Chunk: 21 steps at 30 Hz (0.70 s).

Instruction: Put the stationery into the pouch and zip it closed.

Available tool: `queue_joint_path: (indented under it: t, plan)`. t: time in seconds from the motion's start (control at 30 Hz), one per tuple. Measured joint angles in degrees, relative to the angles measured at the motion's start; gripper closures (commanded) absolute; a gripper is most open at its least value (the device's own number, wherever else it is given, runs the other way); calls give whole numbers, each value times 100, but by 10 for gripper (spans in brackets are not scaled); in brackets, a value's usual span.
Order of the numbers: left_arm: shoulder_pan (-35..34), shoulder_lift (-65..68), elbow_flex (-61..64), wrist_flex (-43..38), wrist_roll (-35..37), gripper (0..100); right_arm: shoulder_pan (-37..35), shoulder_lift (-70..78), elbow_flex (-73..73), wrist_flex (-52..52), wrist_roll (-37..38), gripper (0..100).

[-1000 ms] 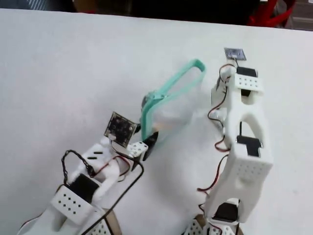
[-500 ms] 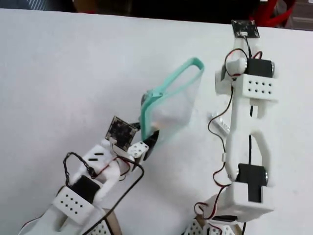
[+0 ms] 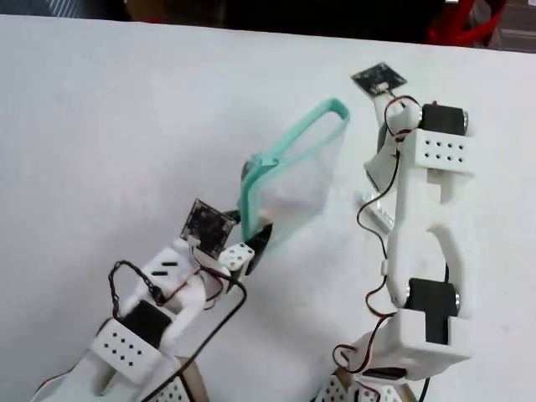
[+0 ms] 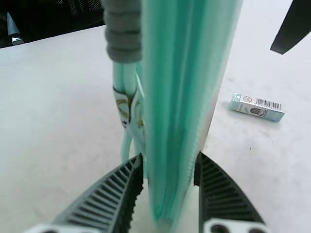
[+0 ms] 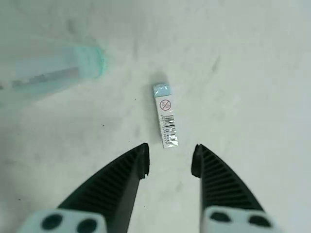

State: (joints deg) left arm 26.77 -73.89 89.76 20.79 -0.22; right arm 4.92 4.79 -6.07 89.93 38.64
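Observation:
The translucent pouch (image 3: pixel 295 180) with a teal zipper edge stands on its side on the white table. My left gripper (image 3: pixel 258 243) is shut on its near corner; the left wrist view has the teal edge (image 4: pixel 184 97) pinched between the ribbed fingers (image 4: pixel 116 194). A grey zipper pull (image 4: pixel 124 29) sits near my left gripper. A small white stationery piece (image 5: pixel 165 121) with a barcode and light-blue end lies flat on the table beside the pouch. My right gripper (image 5: pixel 170 150) hangs open just above and short of it, jaws apart, holding nothing.
The right arm (image 3: pixel 423 226) stretches across the table's right side and partly covers the stationery piece (image 3: pixel 374 208). The pouch's rounded end (image 5: pixel 90 63) lies off to one side of the right gripper. Bare white table (image 3: pixel 126 109) spreads to the left.
The right arm stretched out away from its base, then its wrist turned back toward the pouch. The pouch shifted slightly. The left arm has kept still with the pouch.

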Motion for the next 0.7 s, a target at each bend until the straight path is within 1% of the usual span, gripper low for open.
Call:
queue_joint_path:
  t: [0.03, 0.1, 0.23, 0.33, 0.5, 0.7]
  plan:
    - [0, 0, 0, 0, 0, 823, 0, 44, 62, 0, 26, 692]
    - [-26, 0, 0, 0, 0, 823, -18, 62, 255, -9, 185, 680]
    - [-176, 0, 0, -18, 0, 823, -18, 70, 862, -211, 914, 731]
    - [-176, 0, 0, -35, 0, 823, 26, 105, 1424, -826, 1354, 754]
    - [-176, 0, 0, -44, 0, 823, -35, 105, 2207, -1846, 1459, 757]
    - [-176, 0, 0, -44, 0, 823, -114, 105, 2664, -2602, 1459, 757]
